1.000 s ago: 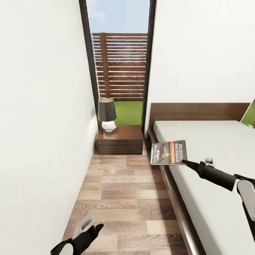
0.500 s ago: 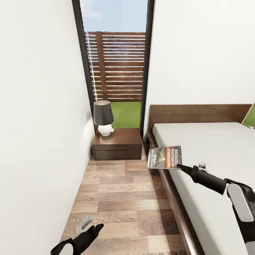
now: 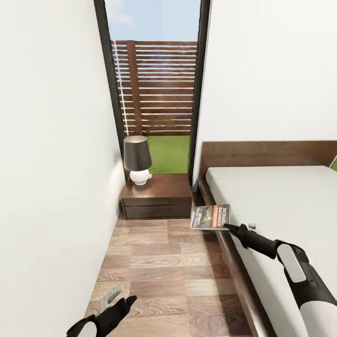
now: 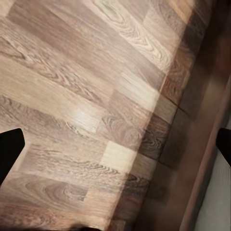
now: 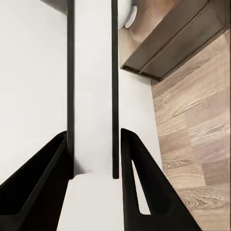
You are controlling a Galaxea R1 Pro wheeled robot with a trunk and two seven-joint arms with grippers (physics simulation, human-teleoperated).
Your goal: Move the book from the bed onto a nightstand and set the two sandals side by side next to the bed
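The book, a thin dark paperback with an orange band, hangs flat over the gap between the bed and the floor. My right gripper is shut on its near edge. In the right wrist view the book stands edge-on, clamped between the two black fingers. The dark brown nightstand with two drawers stands against the window wall, ahead and left of the book, and its drawer fronts also show past the book. My left gripper hangs open low over the plank floor. The sandals are out of view.
A lamp with a dark shade and white base stands on the nightstand's back left. A white wall runs close along the left of the narrow floor strip. The bed's dark wooden frame bounds the strip on the right.
The whole view has shifted with the robot's motion. My right arm has reached further out, carrying the book a little closer to the nightstand. The left arm has kept its pose.
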